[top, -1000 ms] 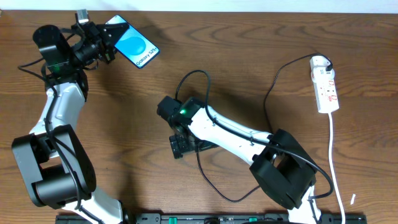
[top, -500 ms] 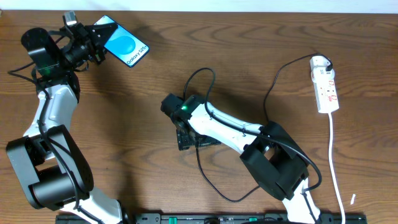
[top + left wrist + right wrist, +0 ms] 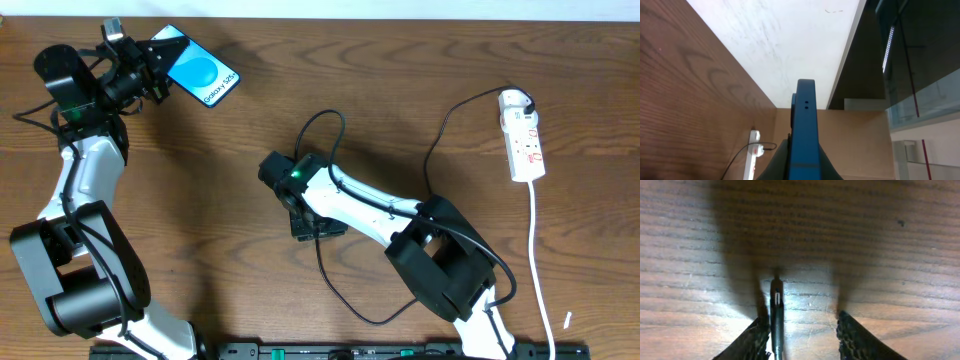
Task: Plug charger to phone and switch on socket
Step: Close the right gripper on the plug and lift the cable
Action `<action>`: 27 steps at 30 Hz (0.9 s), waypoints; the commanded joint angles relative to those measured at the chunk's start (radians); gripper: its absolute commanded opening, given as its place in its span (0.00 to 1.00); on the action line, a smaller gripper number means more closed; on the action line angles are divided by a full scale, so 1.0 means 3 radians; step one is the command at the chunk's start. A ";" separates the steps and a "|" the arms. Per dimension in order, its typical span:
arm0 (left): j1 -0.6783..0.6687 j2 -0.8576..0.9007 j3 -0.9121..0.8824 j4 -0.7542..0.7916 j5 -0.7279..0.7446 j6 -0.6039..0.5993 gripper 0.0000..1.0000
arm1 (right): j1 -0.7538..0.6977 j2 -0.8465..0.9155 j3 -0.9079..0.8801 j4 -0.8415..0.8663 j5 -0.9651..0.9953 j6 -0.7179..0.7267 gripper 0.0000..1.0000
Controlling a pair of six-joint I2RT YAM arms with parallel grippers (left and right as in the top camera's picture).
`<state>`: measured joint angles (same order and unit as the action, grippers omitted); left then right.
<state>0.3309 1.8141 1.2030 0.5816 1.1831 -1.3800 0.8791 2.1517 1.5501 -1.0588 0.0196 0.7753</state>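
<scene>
We see the left gripper point(image 3: 160, 68) with its jaws clamped on the phone point(image 3: 203, 76), held off the desk point(image 3: 400, 60) far from the socket point(image 3: 524, 140), at the opposite end. The right gripper point(image 3: 802, 330) is down at the desk, between the socket and the phone. Its jaws stand apart around the plug tip of the charger point(image 3: 776, 317), which lies against one finger and clear of the other.

Count: 1 phone point(image 3: 203, 76) in left gripper point(image 3: 160, 62); 1 charger point(image 3: 776, 325) at right gripper point(image 3: 802, 329); 1 socket point(image 3: 524, 140) well apart from right gripper; 1 table point(image 3: 200, 200).
</scene>
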 commanded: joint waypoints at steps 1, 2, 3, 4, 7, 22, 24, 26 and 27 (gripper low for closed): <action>0.0000 -0.0032 0.0024 0.0034 0.0057 -0.0014 0.07 | -0.0001 0.0084 -0.0039 -0.0022 0.0074 0.0006 0.30; 0.0000 -0.0032 0.0024 0.0034 0.0057 -0.0014 0.07 | -0.0001 0.0084 -0.0038 -0.0022 0.0074 0.0006 0.27; 0.0000 -0.0032 0.0024 0.0034 0.0057 -0.0014 0.07 | -0.0001 0.0084 -0.0039 -0.0022 0.0074 0.0006 0.27; 0.0000 -0.0032 0.0024 0.0034 0.0057 -0.0015 0.07 | -0.0001 0.0084 -0.0039 -0.0020 0.0074 0.0006 0.26; 0.0000 -0.0032 0.0024 0.0034 0.0057 -0.0015 0.07 | -0.0001 0.0084 -0.0038 -0.0022 0.0074 0.0006 0.08; -0.0001 -0.0032 0.0024 0.0034 0.0061 -0.0014 0.07 | -0.0089 0.0084 0.0005 -0.0023 -0.0043 -0.0282 0.01; -0.0001 -0.0032 0.0024 0.0034 0.0058 -0.0014 0.08 | -0.0184 0.0084 0.0102 -0.0003 -0.0135 -0.0380 0.01; -0.0001 -0.0032 0.0024 0.0034 0.0058 -0.0014 0.07 | -0.0284 0.0084 0.0207 0.0042 -0.0254 -0.0491 0.01; -0.0001 -0.0032 0.0024 0.0034 0.0058 -0.0014 0.07 | -0.0337 0.0084 0.0263 0.0069 -0.0312 -0.0528 0.01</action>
<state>0.3309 1.8141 1.2030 0.5816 1.1831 -1.3808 0.8303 2.1536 1.5623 -1.0561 -0.0193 0.6846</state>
